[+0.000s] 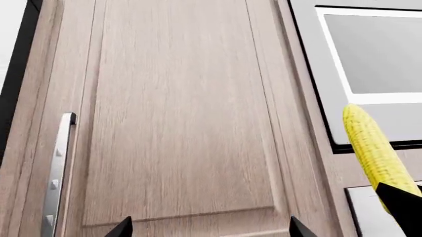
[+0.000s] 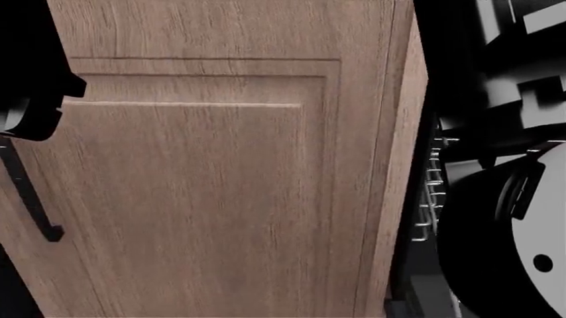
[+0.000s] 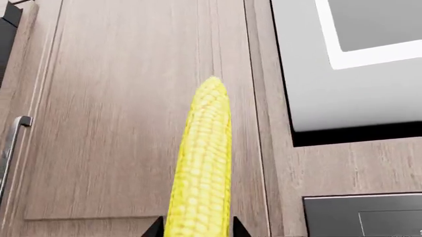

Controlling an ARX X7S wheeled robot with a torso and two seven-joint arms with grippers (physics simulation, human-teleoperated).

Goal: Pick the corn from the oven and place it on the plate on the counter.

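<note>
Only wrist views show corn (image 3: 201, 168), clamped in right claw (image 3: 195, 228); left claw (image 1: 209, 228) apart.

There are no words, numbers or signs to read here. The wooden cupboard door (image 1: 178, 108) is plain, the yellow corn (image 3: 201, 168) has no sticker on it, and the grey door with the window (image 3: 343, 64) has no name on it
</note>
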